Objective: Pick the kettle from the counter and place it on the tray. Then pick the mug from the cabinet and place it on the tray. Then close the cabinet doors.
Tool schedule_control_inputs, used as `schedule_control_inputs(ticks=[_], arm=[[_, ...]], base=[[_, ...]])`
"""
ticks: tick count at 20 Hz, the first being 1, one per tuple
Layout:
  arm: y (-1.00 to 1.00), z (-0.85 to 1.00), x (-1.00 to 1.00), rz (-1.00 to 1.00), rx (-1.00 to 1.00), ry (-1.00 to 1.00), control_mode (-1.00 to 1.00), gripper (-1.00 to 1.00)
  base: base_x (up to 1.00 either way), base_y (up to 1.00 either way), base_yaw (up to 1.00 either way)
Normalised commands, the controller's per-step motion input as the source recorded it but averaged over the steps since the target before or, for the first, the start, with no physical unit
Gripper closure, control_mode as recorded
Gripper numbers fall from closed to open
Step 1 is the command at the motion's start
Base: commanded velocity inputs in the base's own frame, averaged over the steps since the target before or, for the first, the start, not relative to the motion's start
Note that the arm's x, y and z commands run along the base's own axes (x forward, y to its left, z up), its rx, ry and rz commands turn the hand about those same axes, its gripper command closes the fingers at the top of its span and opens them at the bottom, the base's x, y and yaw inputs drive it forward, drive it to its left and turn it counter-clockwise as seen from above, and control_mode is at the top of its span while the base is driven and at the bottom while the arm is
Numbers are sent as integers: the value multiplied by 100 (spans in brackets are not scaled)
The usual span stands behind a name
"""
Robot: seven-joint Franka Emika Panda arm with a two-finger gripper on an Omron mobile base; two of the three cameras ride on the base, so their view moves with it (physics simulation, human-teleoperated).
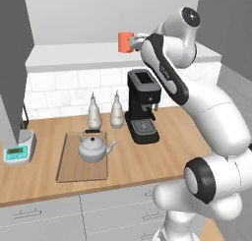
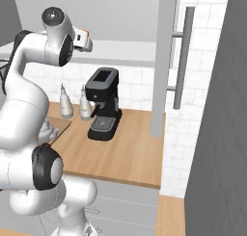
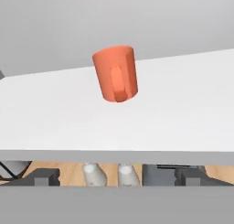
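Standing on the pale cabinet shelf (image 3: 55, 113), the mug (image 3: 116, 73) faces the wide-apart gripper (image 3: 117, 175).

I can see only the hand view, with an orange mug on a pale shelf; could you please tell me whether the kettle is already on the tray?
Observer: Yes, the kettle sits on the tray, on the counter left of the coffee machine.
Operator: Thank you. How close is the tool to the mug?
Observer: The open tool is still short of the mug on the cabinet shelf, not gripping it.
Operator: Are the doors open?
Observer: Yes, the right one of the cabinet doors stands open, edge-on, past the coffee machine.
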Motion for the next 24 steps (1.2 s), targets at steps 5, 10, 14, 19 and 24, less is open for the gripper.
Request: schedule_control_inputs(ticks=[5,10,14,19,24], arm=[[0,-1,43,7,0,0,-100,-100],[2,-5,42,7,0,0,-100,-100],[9,-11,41,6,0,0,-100,-100],[11,-12,32,5,0,0,-100,-100],[4,-7,35,5,0,0,-100,-100]], base=[[0,0,0],[0,0,0],[0,0,0],[0,0,0],[0,0,0]])
